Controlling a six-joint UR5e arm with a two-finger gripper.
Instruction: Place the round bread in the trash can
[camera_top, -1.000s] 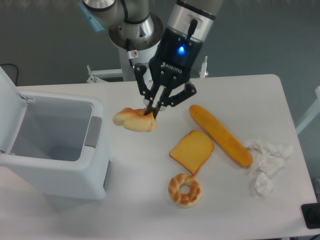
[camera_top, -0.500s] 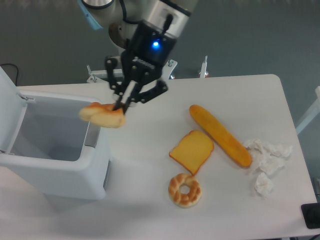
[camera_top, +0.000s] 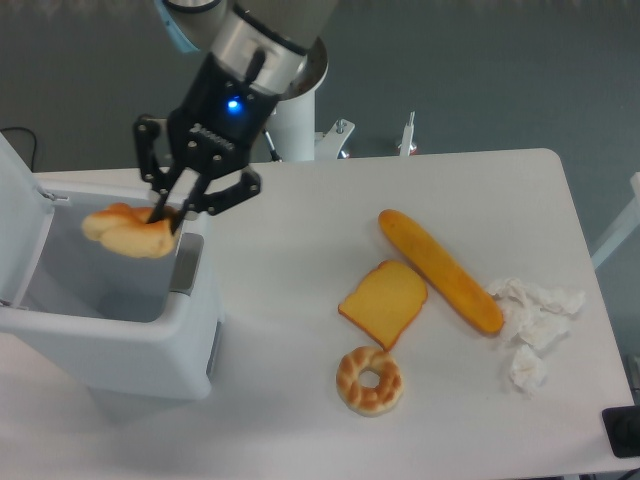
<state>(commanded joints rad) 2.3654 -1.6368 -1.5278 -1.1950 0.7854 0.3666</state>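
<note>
Since the earlier frames the arm has swung left, carrying the round bread from above the table to a spot over the open mouth of the trash can. The gripper has its two fingers clamped on the bun's right end, and the bun hangs in the air above the bin's hollow, clear of its walls.

The other things lie well apart to the right on the white tabletop — a long baguette lying on a slant, a square toast slice just beside its lower left flank, and a ring-shaped braided bread below the toast. Crumpled white paper sits near the baguette's lower end. Nothing stands between the bun and the bin's opening; the lid is tipped up at the left.

The bun is a small solid lump — golden-orange on top, paler cream along its lower edge — and somewhat lumpy in outline. The can is white-grey with a grey panel at its right rim.
</note>
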